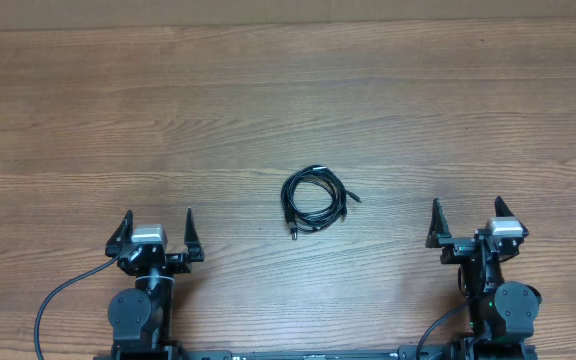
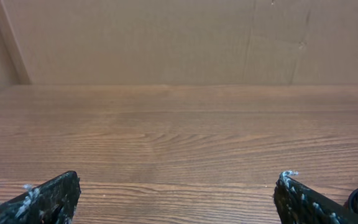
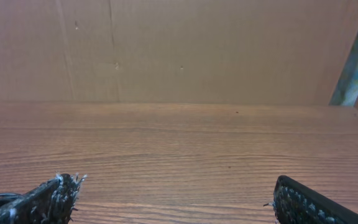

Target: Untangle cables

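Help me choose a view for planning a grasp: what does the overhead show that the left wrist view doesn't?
Only the overhead: the whole coil of cables and the right gripper, open. Only the left wrist: the face of the brown wall behind the table. Both: the wooden table, the open, empty left gripper, and the cables, just a sliver at the wrist view's lower right corner.
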Controlling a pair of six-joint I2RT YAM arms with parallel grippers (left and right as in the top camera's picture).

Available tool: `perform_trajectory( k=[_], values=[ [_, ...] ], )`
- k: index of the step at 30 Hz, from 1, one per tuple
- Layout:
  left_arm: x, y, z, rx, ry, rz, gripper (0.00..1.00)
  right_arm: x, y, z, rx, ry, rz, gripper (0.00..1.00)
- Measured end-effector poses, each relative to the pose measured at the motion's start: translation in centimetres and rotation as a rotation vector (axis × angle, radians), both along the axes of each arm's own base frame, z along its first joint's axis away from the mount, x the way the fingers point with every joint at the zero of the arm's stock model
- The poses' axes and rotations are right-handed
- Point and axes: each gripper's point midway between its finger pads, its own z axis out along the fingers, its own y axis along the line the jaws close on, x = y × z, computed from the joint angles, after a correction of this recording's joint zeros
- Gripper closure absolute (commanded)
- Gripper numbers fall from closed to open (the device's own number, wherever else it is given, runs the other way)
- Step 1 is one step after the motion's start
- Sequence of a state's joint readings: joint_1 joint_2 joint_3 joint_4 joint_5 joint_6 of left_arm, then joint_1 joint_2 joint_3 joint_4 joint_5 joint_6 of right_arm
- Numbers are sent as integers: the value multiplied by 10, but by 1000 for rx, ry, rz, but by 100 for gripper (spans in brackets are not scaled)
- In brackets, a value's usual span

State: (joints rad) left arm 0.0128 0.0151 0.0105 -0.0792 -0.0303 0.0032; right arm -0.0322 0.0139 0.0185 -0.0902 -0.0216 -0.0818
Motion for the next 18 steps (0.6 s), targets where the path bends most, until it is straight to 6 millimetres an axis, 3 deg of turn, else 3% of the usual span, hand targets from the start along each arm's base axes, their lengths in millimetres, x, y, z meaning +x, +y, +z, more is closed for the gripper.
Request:
perform_trajectory(
  k=[18],
  values=[
    [0,0,0,0,0,0,1,0,0,0,0,0,0,0]
  ],
)
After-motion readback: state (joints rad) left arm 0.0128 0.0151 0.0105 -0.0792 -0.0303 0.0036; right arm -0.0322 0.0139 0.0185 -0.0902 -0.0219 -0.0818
